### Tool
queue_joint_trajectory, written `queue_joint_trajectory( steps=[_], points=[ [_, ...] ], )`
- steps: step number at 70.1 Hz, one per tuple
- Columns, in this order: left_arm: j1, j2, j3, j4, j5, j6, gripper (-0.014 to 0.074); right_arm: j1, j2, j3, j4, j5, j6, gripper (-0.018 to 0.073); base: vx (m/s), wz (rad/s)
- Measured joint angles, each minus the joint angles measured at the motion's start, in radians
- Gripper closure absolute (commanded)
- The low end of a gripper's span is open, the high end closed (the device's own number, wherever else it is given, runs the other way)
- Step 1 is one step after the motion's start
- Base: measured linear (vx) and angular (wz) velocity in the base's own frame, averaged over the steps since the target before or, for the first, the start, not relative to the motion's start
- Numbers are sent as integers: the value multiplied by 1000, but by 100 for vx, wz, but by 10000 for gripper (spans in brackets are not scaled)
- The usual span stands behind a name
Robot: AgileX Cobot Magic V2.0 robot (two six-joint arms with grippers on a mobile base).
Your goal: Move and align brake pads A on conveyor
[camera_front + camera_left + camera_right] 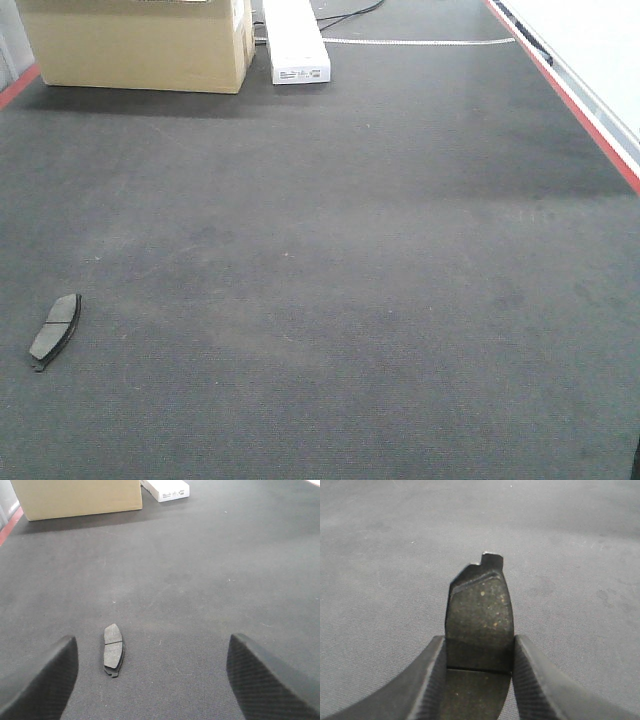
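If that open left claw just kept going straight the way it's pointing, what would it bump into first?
Probably the conveyor belt itself. The left gripper points forward and down at bare belt, its fingers spread wide. The lone brake pad lies left of its centre line, so it might pass between the fingers untouched; depth is hard to judge.

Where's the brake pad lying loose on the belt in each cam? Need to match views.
Front view: loose brake pad lies far left, low on the conveyor.
Left wrist view: same pad lower centre-left, between the open left gripper fingers.
Right wrist view: not in it; the right gripper holds another pad.
Shared landmark: cardboard box.
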Motion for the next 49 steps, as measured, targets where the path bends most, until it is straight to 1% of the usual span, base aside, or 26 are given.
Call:
queue_joint_trajectory(
  steps=[49],
  points=[
    [0, 0, 0, 0, -7, 3, 11, 0, 0, 0, 0, 0, 0, 571, 0, 0]
  ],
)
